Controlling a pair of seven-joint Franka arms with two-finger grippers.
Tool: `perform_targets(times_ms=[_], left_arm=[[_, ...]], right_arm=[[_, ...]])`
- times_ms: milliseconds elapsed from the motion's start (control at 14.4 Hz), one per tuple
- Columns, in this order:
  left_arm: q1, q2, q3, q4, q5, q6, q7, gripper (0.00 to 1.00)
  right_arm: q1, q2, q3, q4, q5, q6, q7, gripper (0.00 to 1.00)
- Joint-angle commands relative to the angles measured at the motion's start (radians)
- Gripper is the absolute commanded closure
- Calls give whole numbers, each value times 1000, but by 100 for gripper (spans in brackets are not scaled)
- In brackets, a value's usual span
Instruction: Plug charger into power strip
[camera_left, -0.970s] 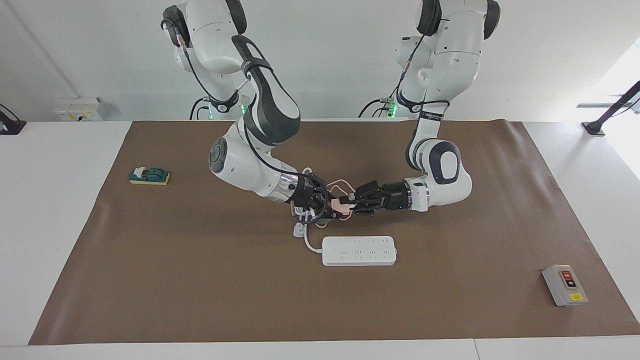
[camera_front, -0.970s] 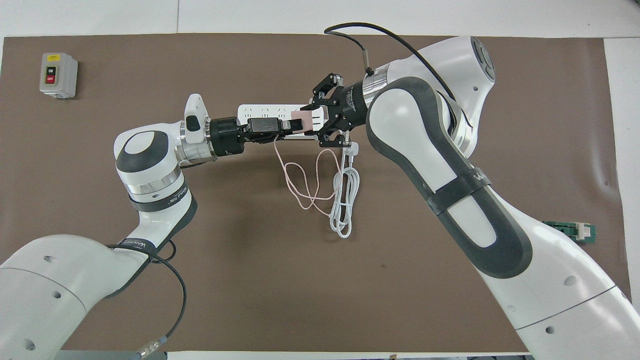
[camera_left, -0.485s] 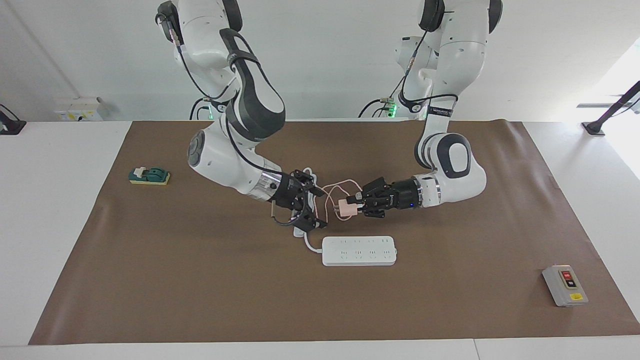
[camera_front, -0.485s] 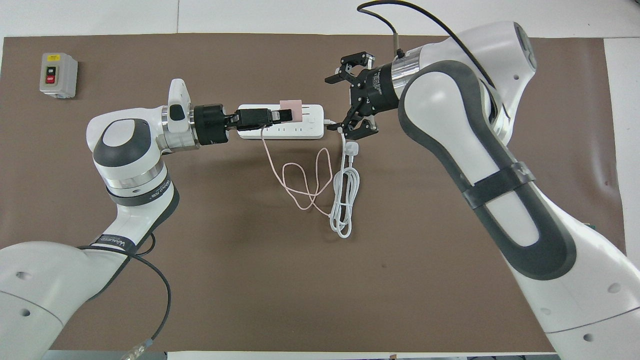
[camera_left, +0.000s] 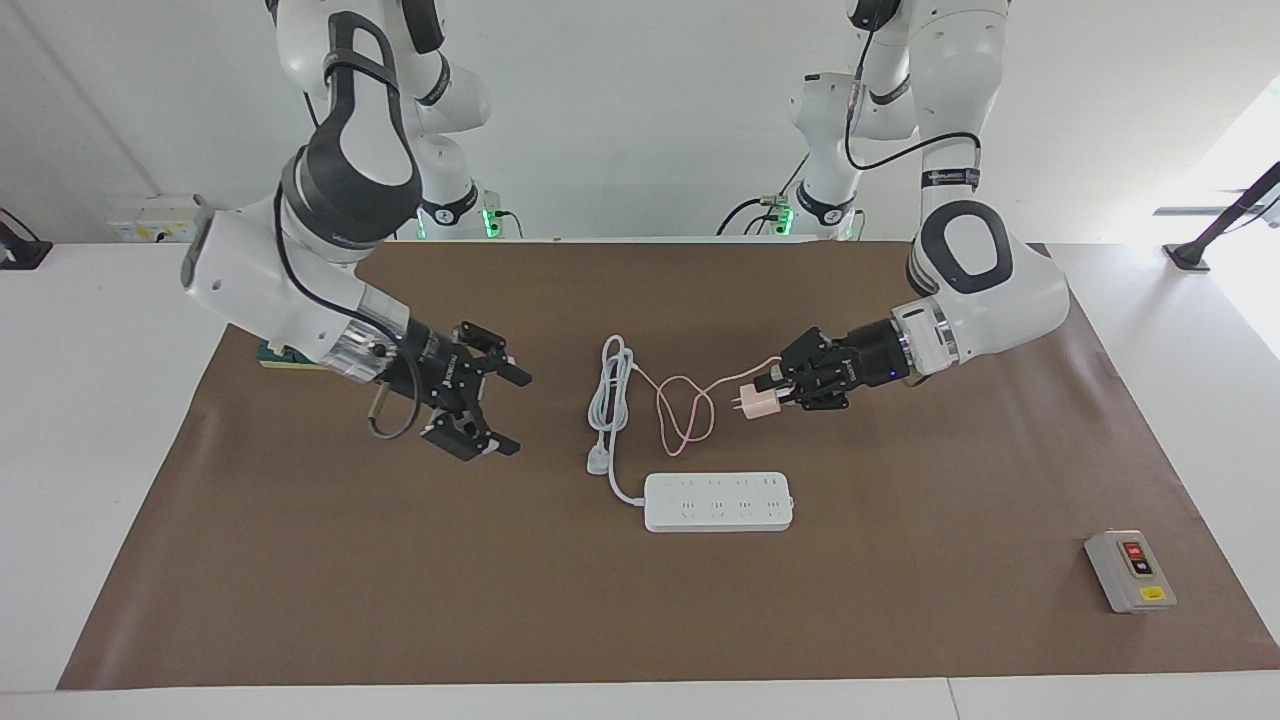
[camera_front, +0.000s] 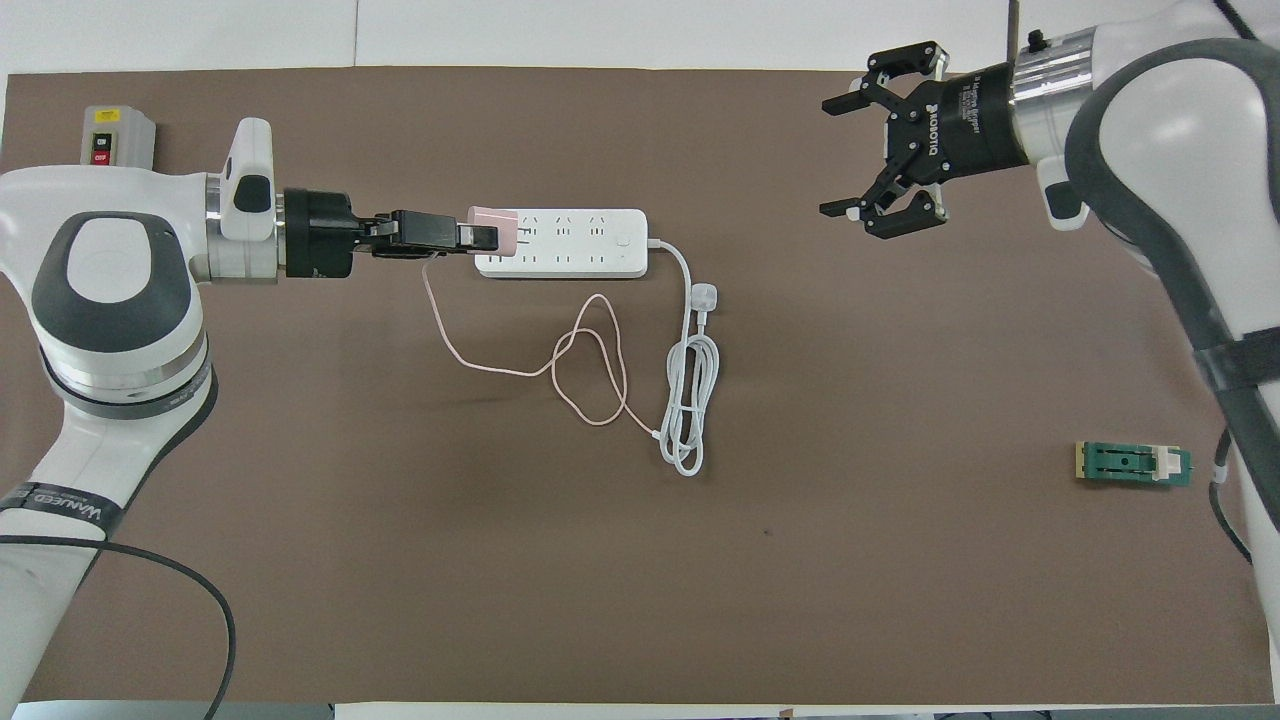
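The pale pink charger (camera_left: 755, 402) is held in my left gripper (camera_left: 772, 392), which is shut on it in the air; its two prongs point toward the right arm's end. In the overhead view the charger (camera_front: 494, 228) covers the end of the white power strip (camera_front: 575, 242). Its thin pink cable (camera_left: 688, 408) trails in loops on the mat. The power strip (camera_left: 718, 501) lies flat on the brown mat, lower than the charger. My right gripper (camera_left: 484, 399) is open and empty, over bare mat toward the right arm's end; it also shows in the overhead view (camera_front: 885, 143).
The strip's thick white cord (camera_left: 609, 400) lies coiled beside the pink cable, ending in a white three-pin plug (camera_left: 598, 461). A grey box with red and black buttons (camera_left: 1130, 570) sits toward the left arm's end. A green block (camera_front: 1132, 464) lies toward the right arm's end.
My right gripper let go of the charger and drew far back toward the right arm's end, open. My left gripper kept the charger and pulled it toward the left arm's end.
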Motion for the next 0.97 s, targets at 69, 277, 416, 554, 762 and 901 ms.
perform_targets(times_ms=[69,277,416,554,762,901], left_arm=[[0,-70,42,48,254,-108,-265,100],[7,-60,96,133,398,-197,-315,100],[9,-57,122,198,530,-292,-419,100],[6,-59,125,265,642,-374,-511,100],[3,-62,124,331,722,-476,-598,100],[-2,-62,122,355,748,-503,-637,100]], right_arm=[[-73,-45,11,-12,-100,-100,-148,0],[-113,-72,11,-11,-218,-195,-341,0],[-128,-81,11,-12,-284,-241,-491,0],[-131,-103,11,-15,-403,-276,-701,0],[-131,-140,11,-22,-558,-298,-1031,0],[-133,-164,11,-22,-637,-323,-1206,0]])
